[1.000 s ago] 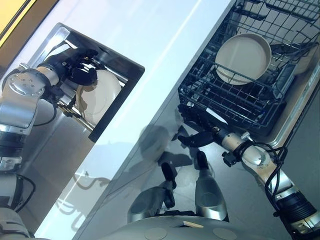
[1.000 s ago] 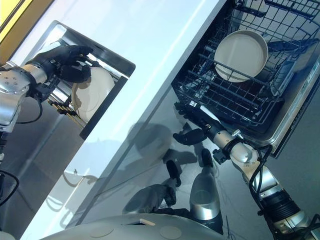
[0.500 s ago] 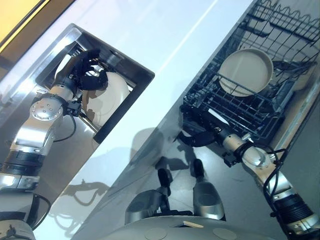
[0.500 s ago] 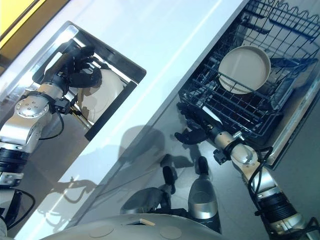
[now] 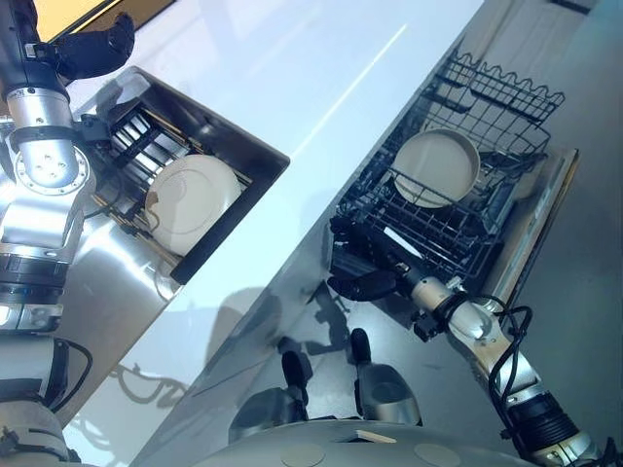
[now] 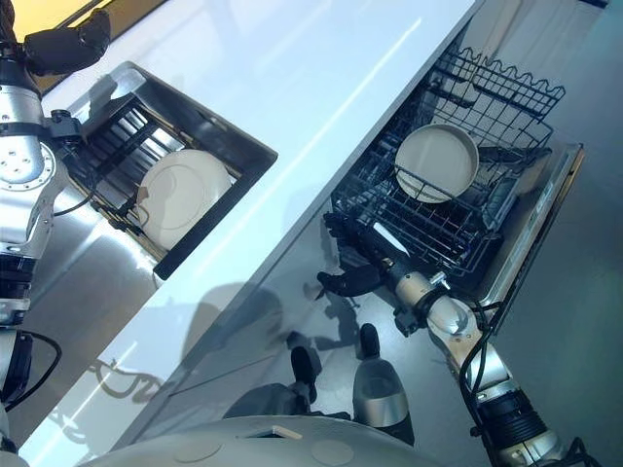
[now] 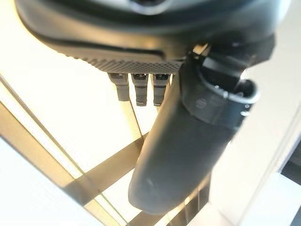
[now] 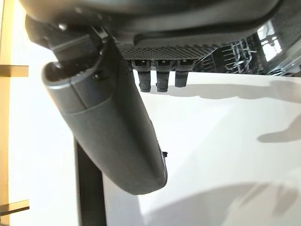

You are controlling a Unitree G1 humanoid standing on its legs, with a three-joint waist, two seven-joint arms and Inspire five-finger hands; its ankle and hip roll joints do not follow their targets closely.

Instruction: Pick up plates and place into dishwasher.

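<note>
- nearest me, my right hand (image 5: 365, 284) hangs low beside the front of the pulled-out dishwasher rack (image 5: 443, 238), fingers loosely stretched toward it and thumb apart, nothing in its grasp.
- just past that hand, one cream plate (image 5: 435, 167) stands already slotted among the rack's dark wires, leaning on its edge; the far side of the same wire rack (image 6: 496, 83) rises beyond it.
- across the white countertop (image 5: 292, 88), well apart from the dishwasher, the sink (image 6: 238, 146) holds the other pale plate (image 5: 192, 199), propped on edge against a dish rack (image 6: 131, 146) set in the basin.
- farthest off, my left hand (image 5: 92, 51) is raised above the sink's far corner, clear of the plate and holding nothing; whether its fingers are curled or straight i cannot tell from here.
- as i read it, the step in hand is fetching the plate from the sink. the next move calls for the left hand to come down over the plate's upper rim, close on it, lift it free of the dish rack and carry it over the countertop toward the dishwasher rack.
</note>
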